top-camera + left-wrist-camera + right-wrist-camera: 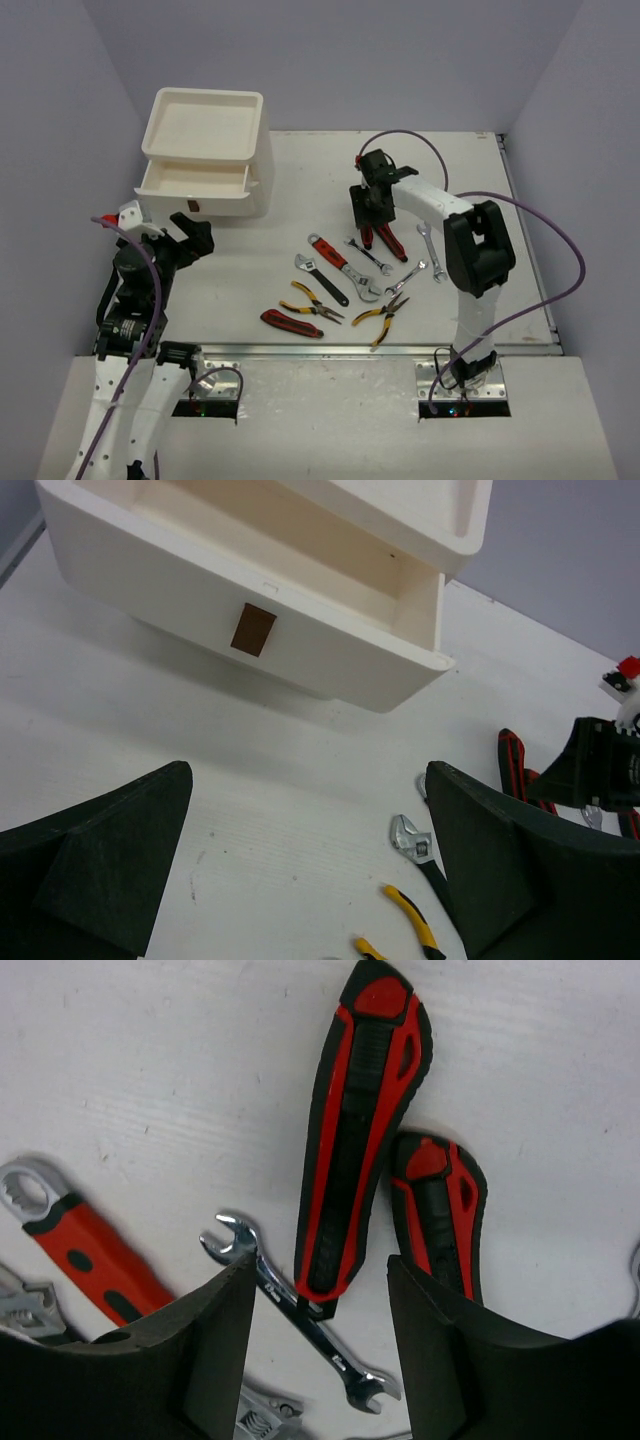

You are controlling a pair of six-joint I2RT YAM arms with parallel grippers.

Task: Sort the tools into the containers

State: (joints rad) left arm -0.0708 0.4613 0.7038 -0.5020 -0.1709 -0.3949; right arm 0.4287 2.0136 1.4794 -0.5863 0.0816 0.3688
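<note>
Right gripper [320,1278], jaws parted, straddles the larger of the red-and-black utility knives at centre frame

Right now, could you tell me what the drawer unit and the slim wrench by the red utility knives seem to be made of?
Drawer unit: probably matte white plastic, with smooth moulded edges. Slim wrench: likely bare steel, silvery and glossy.
</note>
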